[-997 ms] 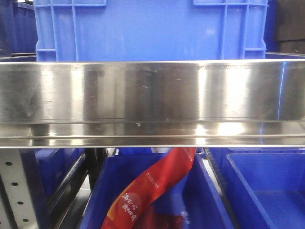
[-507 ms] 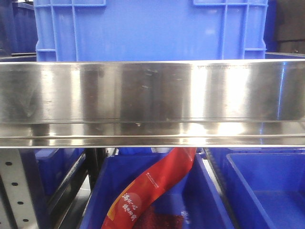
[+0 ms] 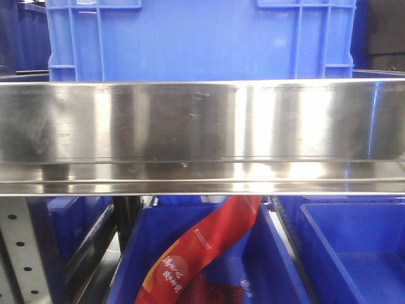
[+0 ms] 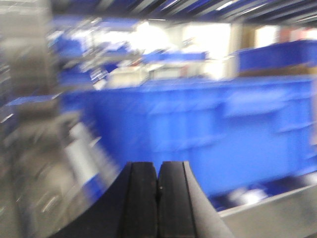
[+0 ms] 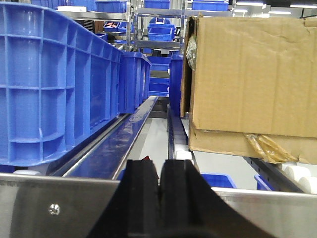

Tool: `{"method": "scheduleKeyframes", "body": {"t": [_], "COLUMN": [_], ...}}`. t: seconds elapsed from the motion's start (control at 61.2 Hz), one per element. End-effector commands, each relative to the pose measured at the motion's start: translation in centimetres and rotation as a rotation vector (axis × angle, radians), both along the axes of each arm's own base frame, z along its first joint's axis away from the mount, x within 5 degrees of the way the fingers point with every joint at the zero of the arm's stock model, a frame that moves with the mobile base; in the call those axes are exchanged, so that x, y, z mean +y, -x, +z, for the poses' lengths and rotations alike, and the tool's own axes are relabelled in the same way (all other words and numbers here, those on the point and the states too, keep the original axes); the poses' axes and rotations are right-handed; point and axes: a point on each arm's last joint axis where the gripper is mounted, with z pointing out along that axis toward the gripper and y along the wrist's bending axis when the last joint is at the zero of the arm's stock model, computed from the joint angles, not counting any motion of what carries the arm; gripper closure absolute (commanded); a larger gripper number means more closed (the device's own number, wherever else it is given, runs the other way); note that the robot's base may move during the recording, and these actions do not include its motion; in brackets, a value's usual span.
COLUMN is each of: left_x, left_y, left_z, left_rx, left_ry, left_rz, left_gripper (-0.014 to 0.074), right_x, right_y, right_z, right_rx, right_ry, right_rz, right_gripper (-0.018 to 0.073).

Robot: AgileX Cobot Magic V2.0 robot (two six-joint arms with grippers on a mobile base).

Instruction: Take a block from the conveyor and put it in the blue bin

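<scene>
Two pincers – left gripper (image 4: 158,191) and right gripper (image 5: 159,191) – both pressed closed on nothing, one cardboard box (image 5: 250,79), one red packet (image 3: 202,250) in a blue bin (image 3: 278,259)

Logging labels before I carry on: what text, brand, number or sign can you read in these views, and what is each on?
Red packet in the lower blue bin, front view: white print and a small logo, too small and blurred to read.
Cardboard box, right wrist view: no print visible.
Blue crates: no labels visible.
Left wrist view: motion-blurred, nothing legible.
</scene>
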Motion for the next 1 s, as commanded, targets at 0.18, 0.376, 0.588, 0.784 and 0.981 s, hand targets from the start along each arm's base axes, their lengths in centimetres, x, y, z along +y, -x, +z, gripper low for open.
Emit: {"method": "scheduleKeyframes", "body": {"t": [0.18, 0.376, 0.588, 0.784, 0.981], "left_x": [1.7, 1.9, 1.9, 1.9, 1.9], "left_y": [0.2, 0.1, 0.0, 0.1, 0.1], "left_z": [-4.7, -5.8, -6.2, -6.2, -6.2], "left_rx": [-0.008, -0.023, 0.021, 0.019, 0.018], "left_ry": [0.015, 0.022, 0.008, 0.008, 0.008], "left_rz": [0.278, 0.324, 0.315, 0.315, 0.317], "left_gripper": [0.0707, 0.0707, 0.0707, 0.0707, 0.0707], "right_x": [0.0, 0.0, 0.0, 0.0, 0.0], "right_y": [0.0, 0.0, 0.0, 0.0, 0.0], "right_z": [0.2, 0.2, 0.2, 0.2, 0.2], "right_rx": [-0.024, -0.024, -0.024, -0.024, -0.024], "right_ry": [0.007, 0.007, 0.007, 0.007, 0.007], "right_rz": [-0.005, -0.005, -0.005, -0.005, -0.005], "right_gripper": [0.0727, 0.0727, 0.0727, 0.0727, 0.0727]}}
